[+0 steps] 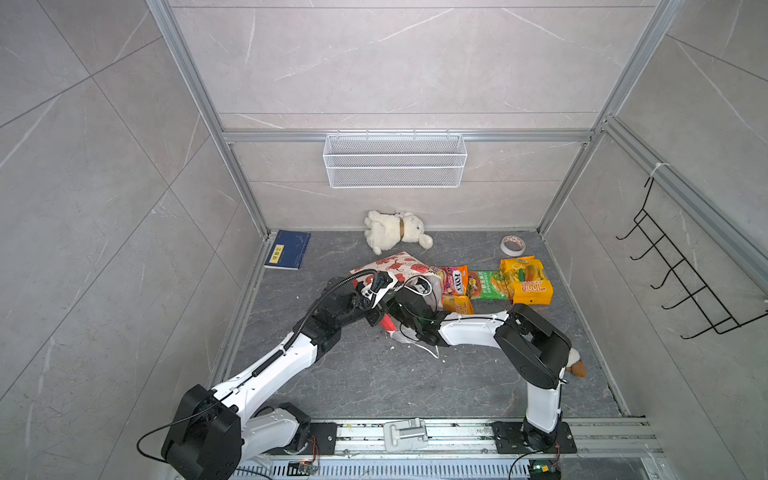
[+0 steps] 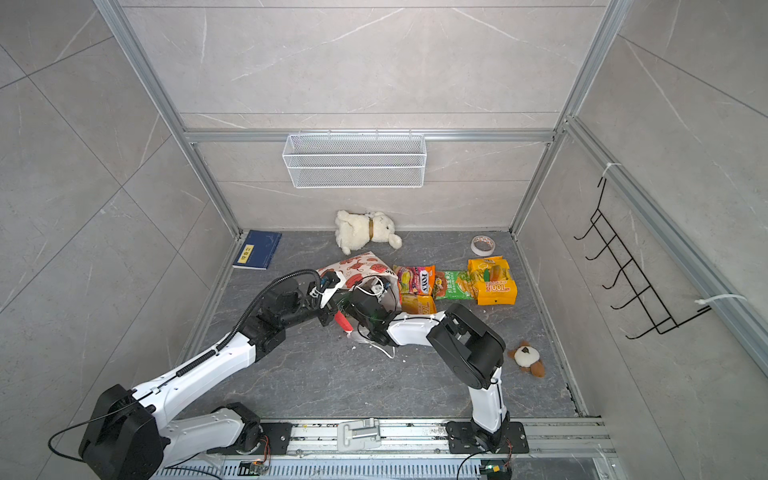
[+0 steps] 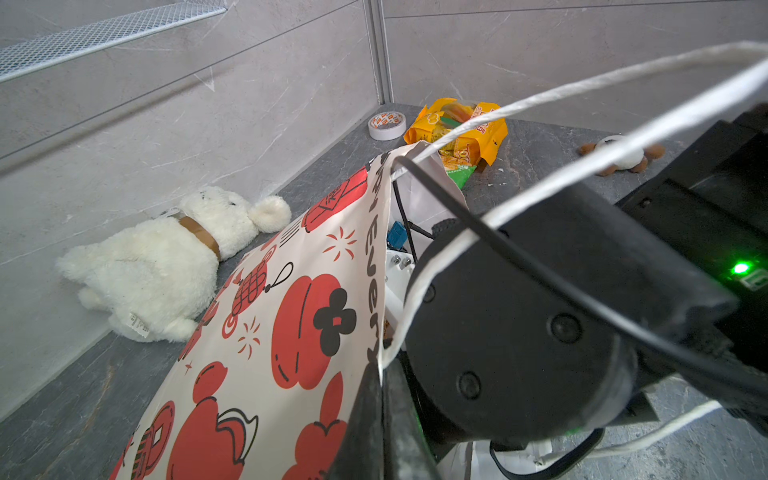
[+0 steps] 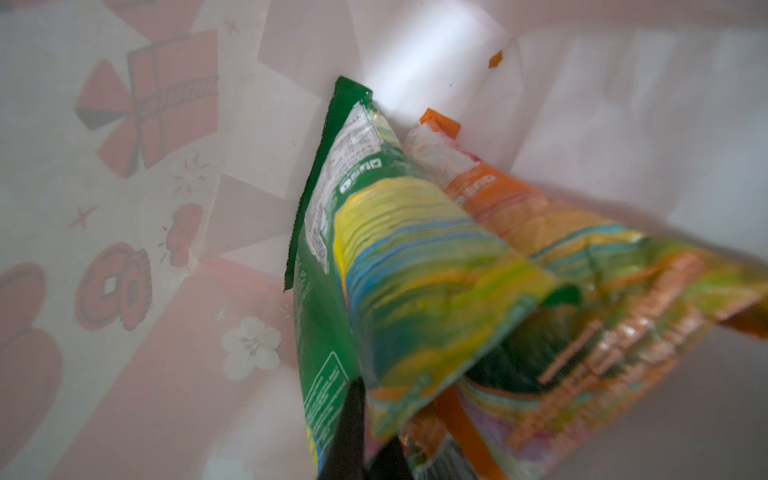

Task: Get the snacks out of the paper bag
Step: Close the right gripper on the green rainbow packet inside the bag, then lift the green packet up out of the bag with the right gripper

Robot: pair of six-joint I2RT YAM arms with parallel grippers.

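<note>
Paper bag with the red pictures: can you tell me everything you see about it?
The paper bag is white with red lantern and coin prints, black lettering near its rim and white cord handles. It lies on its side on the floor beside the plush toy. The left gripper pinches its rim, jaws shut; the right gripper is inside, shut on a green packet beside an orange packet.

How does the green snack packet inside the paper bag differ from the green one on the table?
The green packet in the bag is walled in by the paper bag; the green packet on the table lies in the open. The right gripper pinches the former; no gripper touches the latter. Both are crinkly foil.
</note>
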